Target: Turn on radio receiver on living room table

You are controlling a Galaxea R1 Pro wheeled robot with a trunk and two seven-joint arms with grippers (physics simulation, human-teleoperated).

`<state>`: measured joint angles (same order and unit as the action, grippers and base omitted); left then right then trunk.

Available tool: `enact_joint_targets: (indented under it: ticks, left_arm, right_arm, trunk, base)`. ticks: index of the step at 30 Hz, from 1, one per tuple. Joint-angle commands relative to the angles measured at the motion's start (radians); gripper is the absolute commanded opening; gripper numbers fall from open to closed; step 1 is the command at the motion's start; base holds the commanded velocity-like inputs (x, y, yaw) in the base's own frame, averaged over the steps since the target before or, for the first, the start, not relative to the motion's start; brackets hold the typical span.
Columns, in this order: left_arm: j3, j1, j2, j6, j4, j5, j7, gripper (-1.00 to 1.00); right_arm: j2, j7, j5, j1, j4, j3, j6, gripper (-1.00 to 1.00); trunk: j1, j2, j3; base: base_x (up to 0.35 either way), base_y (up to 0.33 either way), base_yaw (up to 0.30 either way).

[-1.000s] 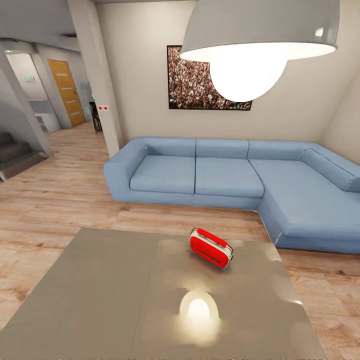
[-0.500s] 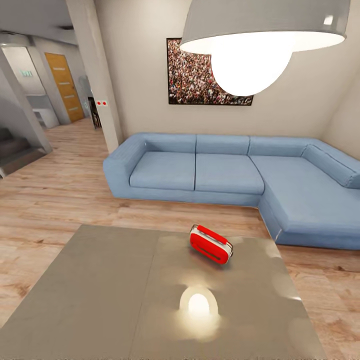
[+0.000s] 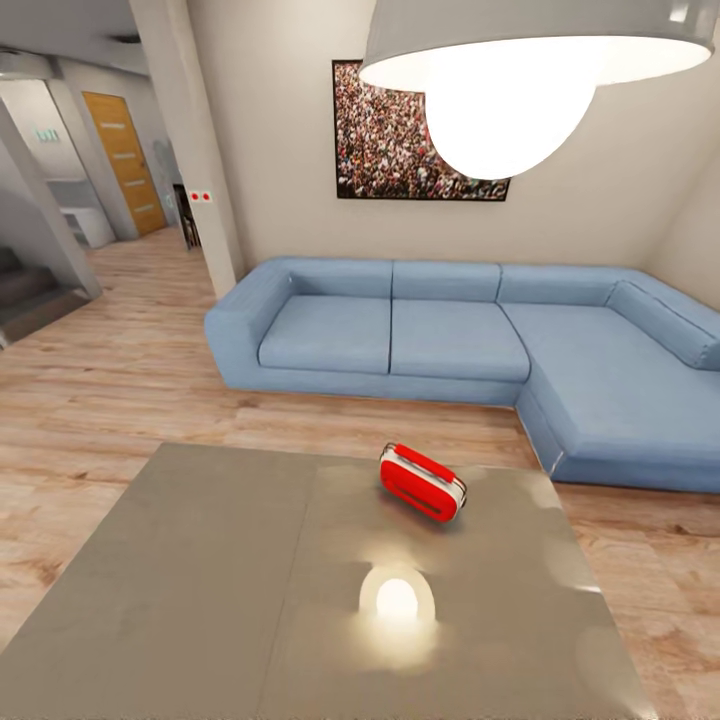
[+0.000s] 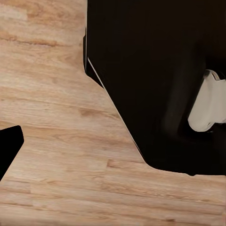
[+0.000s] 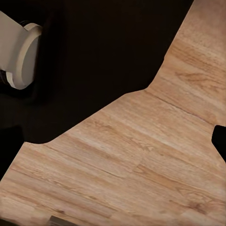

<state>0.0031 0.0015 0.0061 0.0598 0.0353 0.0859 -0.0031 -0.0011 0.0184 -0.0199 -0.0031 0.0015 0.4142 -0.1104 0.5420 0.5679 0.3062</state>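
Note:
The red radio receiver with white trim rests tilted on the far part of the grey table, on its right panel. Its wire handle with the red bar faces up and toward the sofa; the dial is hidden from here. In the left wrist view a dark fingertip of my left gripper shows at the frame's edge over wood floor. My right gripper has a dark fingertip at the frame's edge too. Nothing lies between either pair of fingers.
A blue L-shaped sofa stands beyond the table, under a crowd picture. A grey dome pendant lamp hangs close in front, mirrored on the tabletop. Wood floor runs left to a hallway. My black base stands beside both wrists.
The whole head view has shifted a little: the lamp sits higher in the picture and the sofa and wall have slid slightly. The radio keeps its place on the table.

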Motion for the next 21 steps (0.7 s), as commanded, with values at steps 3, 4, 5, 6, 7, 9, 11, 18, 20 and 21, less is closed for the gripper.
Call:
enact_joint_targets:
  ticks: [3,4,5,6,7,9,11,18,20,21]
  left_arm:
    - [0.000,0.000,0.000,0.000,0.000,0.000,0.000,1.00]
    - [0.000,0.000,0.000,0.000,0.000,0.000,0.000,1.00]
    - [0.000,0.000,0.000,0.000,0.000,0.000,0.000,1.00]
    - [0.000,0.000,0.000,0.000,0.000,0.000,0.000,1.00]
    - [0.000,0.000,0.000,0.000,0.000,0.000,0.000,1.00]
    - [0.000,0.000,0.000,0.000,0.000,0.000,0.000,1.00]
    - [0.000,0.000,0.000,0.000,0.000,0.000,0.000,1.00]
    - [0.000,0.000,0.000,0.000,0.000,0.000,0.000,1.00]
    - [0.000,0.000,0.000,0.000,0.000,0.000,0.000,1.00]
    - [0.000,0.000,0.000,0.000,0.000,0.000,0.000,1.00]
  right_arm:
    - [0.000,0.000,0.000,0.000,0.000,0.000,0.000,1.00]
    - [0.000,0.000,0.000,0.000,0.000,0.000,0.000,1.00]
    - [0.000,0.000,0.000,0.000,0.000,0.000,0.000,1.00]
    - [0.000,0.000,0.000,0.000,0.000,0.000,0.000,1.00]
    - [0.000,0.000,0.000,0.000,0.000,0.000,0.000,1.00]
    - [0.000,0.000,0.000,0.000,0.000,0.000,0.000,1.00]
    - [0.000,0.000,0.000,0.000,0.000,0.000,0.000,1.00]
    - [0.001,0.000,0.000,0.000,0.000,0.000,0.000,1.00]
    - [0.001,0.000,0.000,0.000,0.000,0.000,0.000,1.00]
    - [0.001,0.000,0.000,0.000,0.000,0.000,0.000,1.00]
  trunk:
    - [0.000,0.000,0.005]
    - [0.000,0.000,0.007]
    - [0.000,0.000,0.008]
    - [0.000,0.000,0.010]
    - [0.000,0.000,0.011]
    - [0.000,0.000,0.015]
    - [0.000,0.000,0.018]
    - [0.000,0.000,0.029]
    - [0.000,0.000,0.033]
    - [0.000,0.000,0.034]
  base:
    - [0.000,0.000,0.000]
    - [0.000,0.000,0.000]
    - [0.000,0.000,0.000]
    - [0.000,0.000,0.000]
    - [0.000,0.000,0.000]
    - [0.000,0.000,0.000]
    - [0.000,0.000,0.000]
    - [0.000,0.000,0.000]
    - [0.000,0.000,0.000]
    - [0.000,0.000,0.000]
